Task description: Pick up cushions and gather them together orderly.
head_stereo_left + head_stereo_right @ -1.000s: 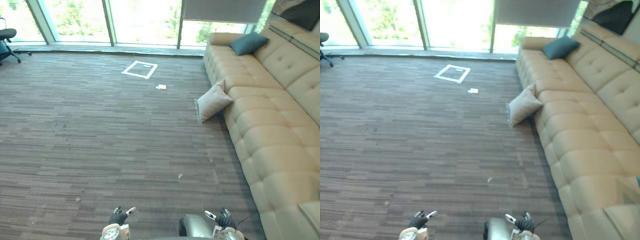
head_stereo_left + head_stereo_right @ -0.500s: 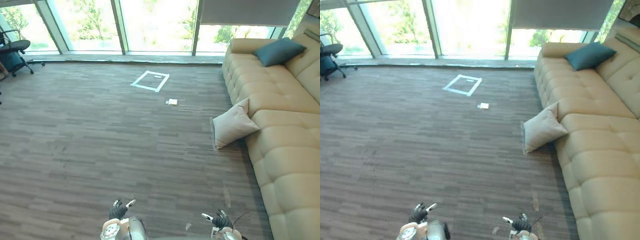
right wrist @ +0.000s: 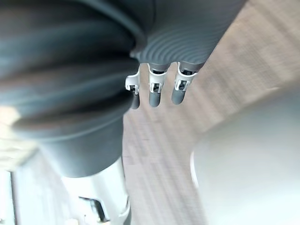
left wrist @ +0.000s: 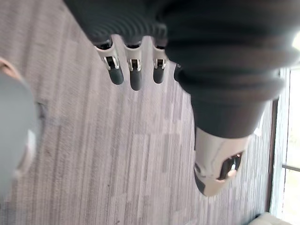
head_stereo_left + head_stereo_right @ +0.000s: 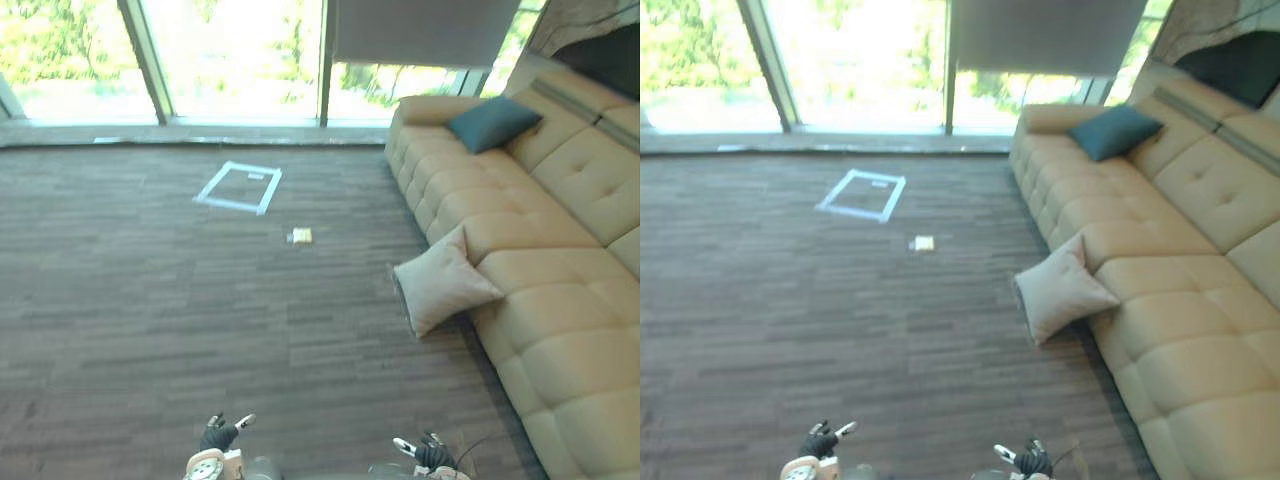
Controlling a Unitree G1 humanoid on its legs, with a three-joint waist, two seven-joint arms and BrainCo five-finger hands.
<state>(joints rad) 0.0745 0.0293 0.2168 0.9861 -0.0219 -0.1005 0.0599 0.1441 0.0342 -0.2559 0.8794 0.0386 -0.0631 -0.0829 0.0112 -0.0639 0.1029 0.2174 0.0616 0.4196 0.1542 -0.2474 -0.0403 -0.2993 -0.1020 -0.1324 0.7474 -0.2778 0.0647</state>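
Note:
A beige cushion [image 5: 442,282] leans on the carpet against the front of the long tan sofa [image 5: 560,300]. A dark teal cushion [image 5: 492,121] lies on the sofa's far seat by the backrest. My left hand [image 5: 218,437] shows at the bottom edge of the head views, fingers relaxed and holding nothing. My right hand [image 5: 428,455] hangs low at the bottom right, also empty. In the left wrist view my fingers [image 4: 133,70] hang straight above bare carpet. The right wrist view shows my fingers [image 3: 155,89] relaxed as well. Both hands are far from both cushions.
A white tape square [image 5: 238,187] marks the carpet near the windows, with a small pale object [image 5: 300,236] lying beside it. Tall windows [image 5: 230,55] run along the far wall. A dark panel [image 5: 600,55] sits above the sofa's backrest.
The whole view has swung, so the camera moved: the sofa and the beige cushion now sit nearer the middle, and the office chair at left has left the view. Both hands stay low and empty.

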